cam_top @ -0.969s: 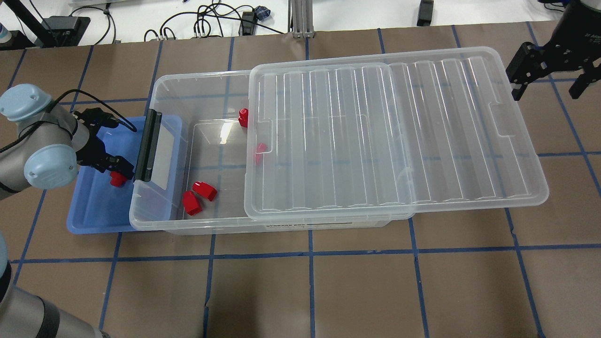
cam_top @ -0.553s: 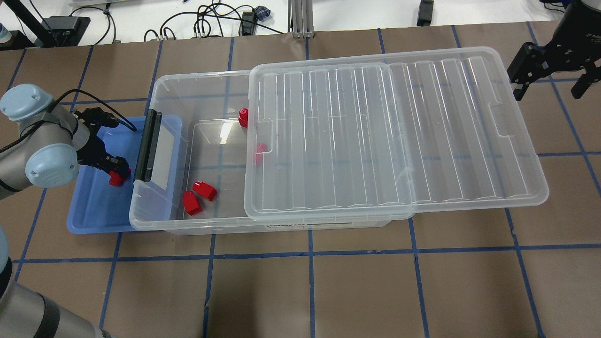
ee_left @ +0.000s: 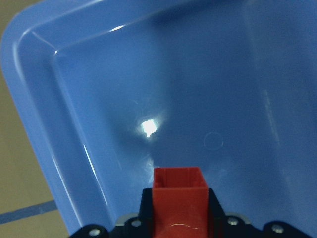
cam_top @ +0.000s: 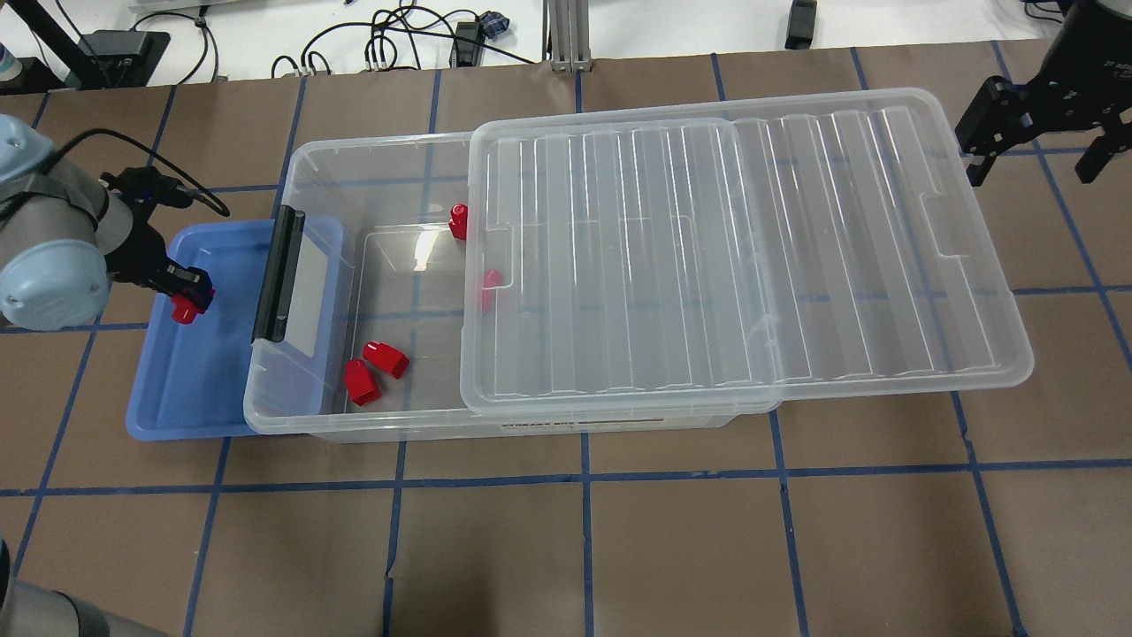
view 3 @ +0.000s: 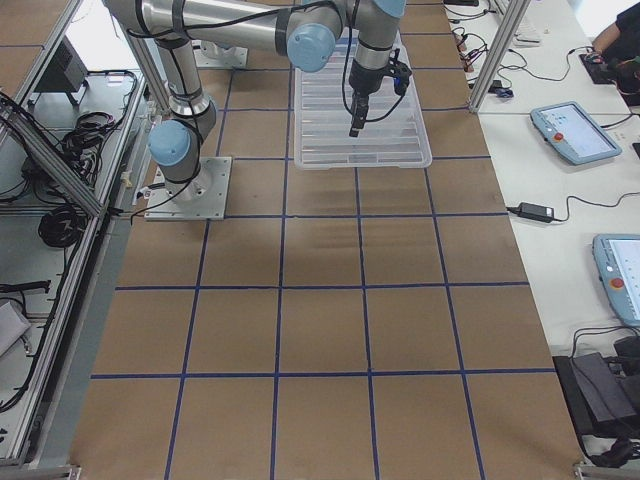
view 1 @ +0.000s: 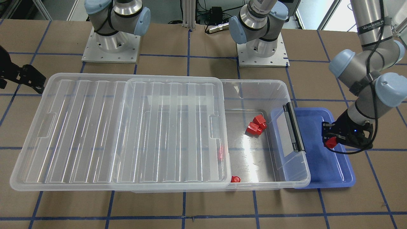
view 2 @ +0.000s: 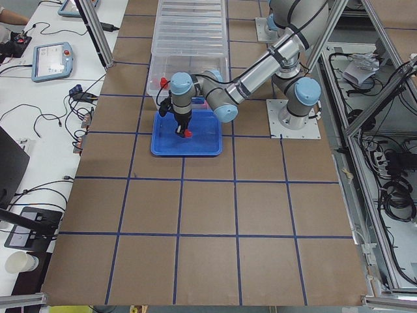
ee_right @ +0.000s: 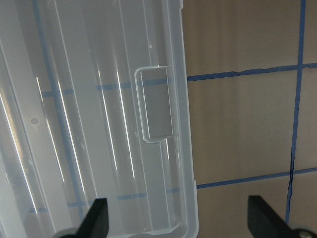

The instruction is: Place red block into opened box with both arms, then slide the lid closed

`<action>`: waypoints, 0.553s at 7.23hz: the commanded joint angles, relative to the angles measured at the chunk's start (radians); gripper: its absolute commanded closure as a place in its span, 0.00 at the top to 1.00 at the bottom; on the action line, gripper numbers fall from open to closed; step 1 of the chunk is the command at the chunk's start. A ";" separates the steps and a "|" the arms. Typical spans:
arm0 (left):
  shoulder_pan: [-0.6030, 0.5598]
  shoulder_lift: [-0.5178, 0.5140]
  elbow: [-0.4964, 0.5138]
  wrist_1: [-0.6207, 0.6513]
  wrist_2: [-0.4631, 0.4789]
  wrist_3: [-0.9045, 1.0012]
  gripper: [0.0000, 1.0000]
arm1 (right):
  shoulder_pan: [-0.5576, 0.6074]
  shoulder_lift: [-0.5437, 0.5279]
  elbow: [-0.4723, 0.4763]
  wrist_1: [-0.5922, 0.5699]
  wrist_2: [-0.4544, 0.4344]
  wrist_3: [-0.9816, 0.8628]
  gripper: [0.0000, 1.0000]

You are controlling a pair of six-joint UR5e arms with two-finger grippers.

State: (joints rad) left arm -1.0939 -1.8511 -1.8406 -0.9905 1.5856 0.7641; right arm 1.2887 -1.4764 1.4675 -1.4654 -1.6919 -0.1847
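- The red block (cam_top: 185,310) is pinched in my left hand (cam_top: 181,295). The fingers are closed on its sides and one end pokes out past them.
- Block and hand hang over the blue tray (cam_top: 190,389), clear of its floor and near the tray's far rim.
- Just beside the tray is the box (cam_top: 265,414). Its end with the black handle (cam_top: 279,274) overlaps the tray's nearest edge.
- The lid (cam_top: 752,257) covers most of the box and juts out past its other short end, resting on the rim.
- That leaves an open strip between the handle and the lid's notched edge — the only uncovered room in the box.
- Four more red blocks lie in the box: a pair (cam_top: 373,370) near the front wall, one (cam_top: 458,221) by the back wall at the lid's edge, and one (cam_top: 489,283) wholly under the lid.
- My right hand (cam_top: 1033,164) is spread wide and holds nothing. It hangs above the bench (cam_top: 619,548), just off the lid's overhanging short end — not touching it.
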 commanded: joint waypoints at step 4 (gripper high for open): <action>-0.257 0.161 0.186 -0.355 -0.018 -0.410 0.01 | -0.002 -0.001 0.001 -0.001 -0.003 0.002 1.00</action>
State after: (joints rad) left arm -1.2523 -1.7165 -1.6525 -1.3299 1.5685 0.5138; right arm 1.2871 -1.4765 1.4680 -1.4641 -1.6968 -0.1844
